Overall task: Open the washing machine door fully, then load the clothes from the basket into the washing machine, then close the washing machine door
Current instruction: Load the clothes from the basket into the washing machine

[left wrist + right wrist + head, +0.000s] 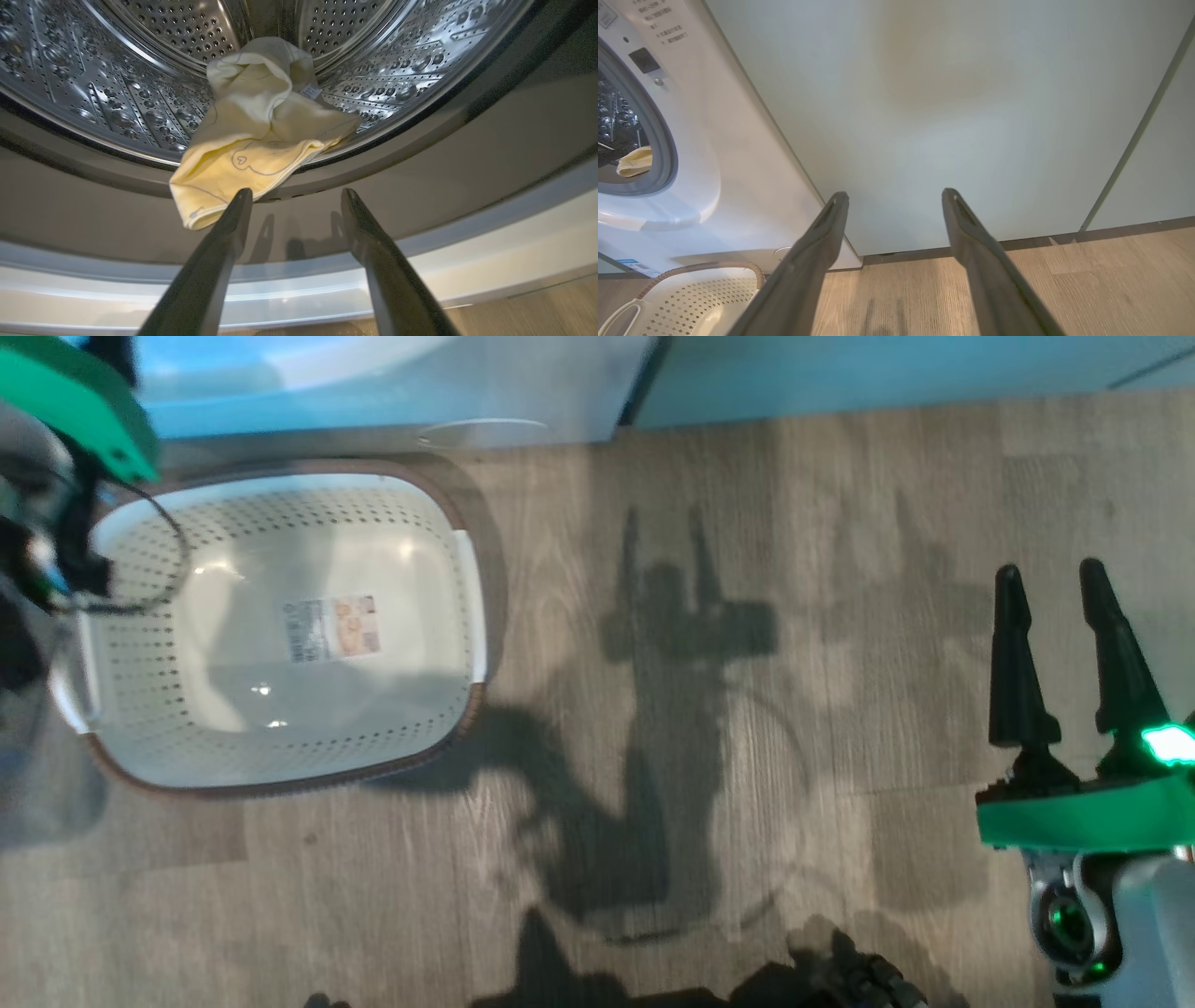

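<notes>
The washing machine (714, 154) stands with its round opening uncovered; its door is out of view. A pale yellow garment (257, 130) of the clothes lies in the metal drum (117, 93), its lower end hanging out over the grey ring (420, 158). My left gripper (296, 193) is open just in front of that ring. Its left fingertip is at the garment's hanging edge, with nothing between the fingers. The same garment (635, 161) shows inside the opening. The basket (131, 709) sits on the floor with just its label inside. My right gripper (1050, 574) is open over bare floor, far right of the basket.
Pale green cabinet doors (948, 116) stand right of the machine. The floor (747, 756) is grey wood planks with the arms' shadows across it. The left arm's green cuff (84, 401) hangs over the basket's far left corner. A basket handle (616, 315) shows at the lower left.
</notes>
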Robot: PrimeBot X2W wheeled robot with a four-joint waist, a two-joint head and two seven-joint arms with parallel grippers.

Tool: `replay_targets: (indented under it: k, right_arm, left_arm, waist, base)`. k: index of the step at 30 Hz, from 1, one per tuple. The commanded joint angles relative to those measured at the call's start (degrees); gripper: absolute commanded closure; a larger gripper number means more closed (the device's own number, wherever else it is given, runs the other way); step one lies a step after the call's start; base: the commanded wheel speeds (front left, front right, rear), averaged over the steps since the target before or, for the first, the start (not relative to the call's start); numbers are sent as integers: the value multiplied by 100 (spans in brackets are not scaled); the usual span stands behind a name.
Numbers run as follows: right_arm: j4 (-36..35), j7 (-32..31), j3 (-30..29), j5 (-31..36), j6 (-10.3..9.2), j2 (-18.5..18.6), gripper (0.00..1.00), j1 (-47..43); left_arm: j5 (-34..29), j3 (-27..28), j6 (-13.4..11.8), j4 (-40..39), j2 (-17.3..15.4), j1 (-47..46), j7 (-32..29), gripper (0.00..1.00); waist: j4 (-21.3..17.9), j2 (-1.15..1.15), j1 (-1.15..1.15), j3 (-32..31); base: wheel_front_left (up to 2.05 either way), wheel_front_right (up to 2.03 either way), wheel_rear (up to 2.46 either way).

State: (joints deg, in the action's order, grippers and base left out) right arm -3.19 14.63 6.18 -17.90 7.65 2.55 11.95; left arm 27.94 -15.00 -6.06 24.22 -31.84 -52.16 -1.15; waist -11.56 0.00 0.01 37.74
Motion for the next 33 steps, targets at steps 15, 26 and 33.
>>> replay_targets:
  k: [15,26,33]
  right_arm:
    - [-100,37,451,-511,-16,32,0,227]
    - [-81,37,549,-713,-16,32,0,240]
    - [-77,37,568,-759,-16,32,0,275]
  left_arm:
    - [17,47,436,317,-1207,-1454,-1847,0]
    - [88,19,513,437,-1462,-1738,-2354,0]
    - [57,2,477,453,-1514,-1822,-2331,100]
  waist:
    - [-613,0,-1,442]
    - [-853,0,-1,604]
    - [-900,0,-1,655]
  base:
    - [0,0,0]
    - [0,0,0]
    - [0,0,0]
